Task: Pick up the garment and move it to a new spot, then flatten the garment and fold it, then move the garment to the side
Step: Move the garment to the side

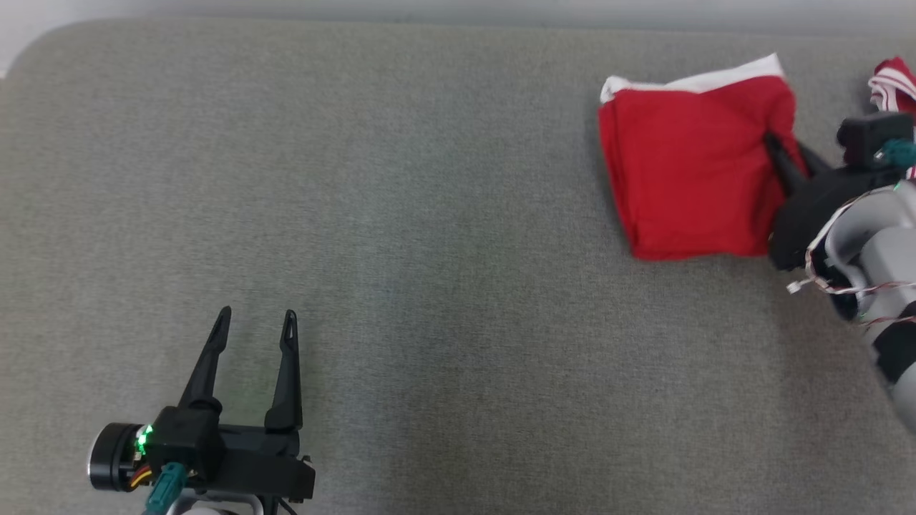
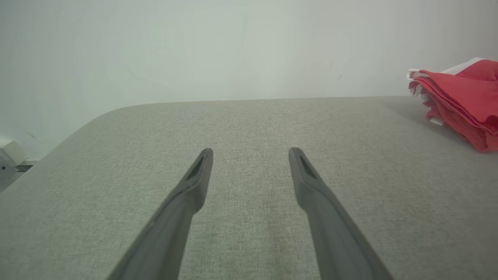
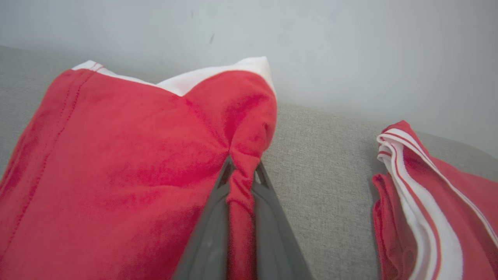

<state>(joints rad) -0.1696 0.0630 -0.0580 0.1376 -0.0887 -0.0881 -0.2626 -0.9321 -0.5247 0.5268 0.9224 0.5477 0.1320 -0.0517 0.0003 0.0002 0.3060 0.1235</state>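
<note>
**Right-edge pinch on the folded garment: handling and clearance**

The folded red cloth garment (image 1: 687, 172), with a white band along its far edge, lies at the far right of the grey fabric-covered table (image 1: 429, 236). The right gripper (image 3: 241, 167) is clenched on a bunched ridge of cloth at the garment's right edge, roughly midway along it. The left gripper (image 1: 257, 313) sits at the near left with its fingers spread wide, grasping nothing.

Handling: the cloth is judged light, soft and limp, with no stiffness of its own. A single pinch may gather only some layers, so the fold is likely to sag open or trail if lifted. A low drag across the table should keep the stack together, though the textile cover may add friction and ruck the bottom layer. A firmer hold takes all layers at one edge.

Clearance: a second red garment with white stripes (image 1: 893, 82) lies just right of the gripper, apart from the held piece, so rightward travel is tight. The table's far edge is close behind the white band. Wide bare surface lies to the left and near
</note>
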